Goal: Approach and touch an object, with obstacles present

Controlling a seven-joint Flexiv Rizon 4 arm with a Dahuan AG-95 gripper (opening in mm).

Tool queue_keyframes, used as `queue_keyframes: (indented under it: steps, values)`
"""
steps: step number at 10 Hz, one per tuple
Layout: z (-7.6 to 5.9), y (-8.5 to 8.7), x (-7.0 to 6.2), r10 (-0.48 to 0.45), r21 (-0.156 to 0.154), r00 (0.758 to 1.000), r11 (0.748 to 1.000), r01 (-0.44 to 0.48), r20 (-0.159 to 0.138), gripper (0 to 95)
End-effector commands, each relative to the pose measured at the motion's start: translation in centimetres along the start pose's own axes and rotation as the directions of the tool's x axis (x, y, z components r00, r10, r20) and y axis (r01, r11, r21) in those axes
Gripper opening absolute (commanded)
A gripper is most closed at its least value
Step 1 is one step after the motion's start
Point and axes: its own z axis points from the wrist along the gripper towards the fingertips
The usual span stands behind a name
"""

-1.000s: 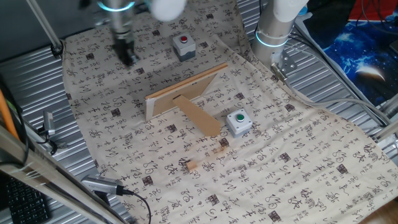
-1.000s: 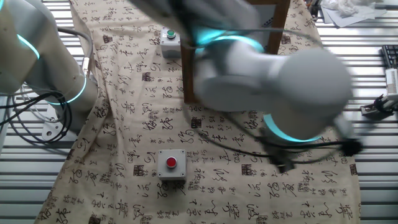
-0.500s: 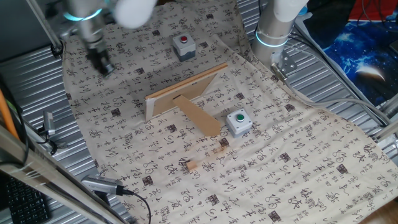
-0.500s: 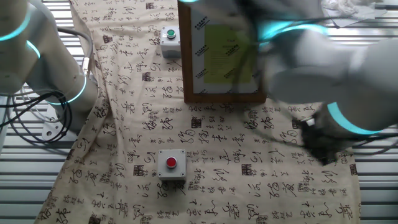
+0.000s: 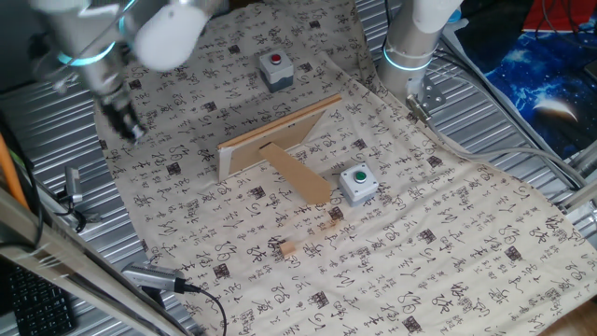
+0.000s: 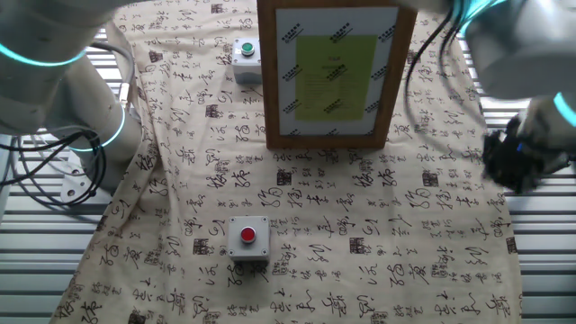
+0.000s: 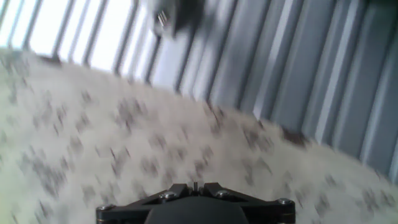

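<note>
The obstacle is a long tan wooden board (image 5: 280,138) standing on edge mid-cloth, held up by a flat rounded prop leg (image 5: 300,177). In the other fixed view the board (image 6: 328,76) shows a framed yellow-green sheet. A grey box with a red button (image 5: 274,68) sits behind the board, also seen in the other fixed view (image 6: 248,237). A grey box with a green button (image 5: 357,183) sits in front of it. My gripper (image 5: 122,121) hangs over the cloth's left edge, far from both boxes. It appears blurred at the right of the other fixed view (image 6: 513,162). In the hand view its jaws (image 7: 194,185) are closed and empty.
A patterned cloth (image 5: 420,243) covers a ribbed metal table (image 5: 56,112). A second arm's base (image 5: 410,47) stands at the back right. Two small wooden blocks (image 5: 287,248) lie on the cloth in front. Cables and a plug (image 5: 154,278) lie at the front left.
My gripper has swung away from the area near the red button box, leftward and forward to the cloth's left edge. The board and boxes have not moved.
</note>
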Motion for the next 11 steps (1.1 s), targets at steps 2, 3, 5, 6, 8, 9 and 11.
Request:
queue_keyframes:
  steps: [2, 3, 5, 6, 8, 9, 11]
  values:
    - [0.8, 13.2, -10.2, 0.101, 0.010, 0.994, 0.995, -0.101, -0.028, 0.0]
    - [0.8, 14.5, -10.4, 0.112, 0.012, 0.993, 0.994, -0.112, -0.030, 0.0]
    - [0.3, 18.7, -11.1, 0.153, 0.018, 0.988, 0.988, -0.152, -0.034, 0.0]
    - [0.1, 20.4, -11.4, 0.169, 0.019, 0.985, 0.986, -0.168, -0.033, 0.0]
    - [-0.3, 24.1, -11.7, 0.206, 0.020, 0.978, 0.978, -0.205, -0.027, 0.0]
    - [-0.6, 25.9, -11.9, 0.222, 0.021, 0.975, 0.975, -0.222, -0.025, 0.0]
    - [-1.5, 29.2, -12.0, 0.255, 0.014, 0.967, 0.967, -0.254, -0.013, 0.0]
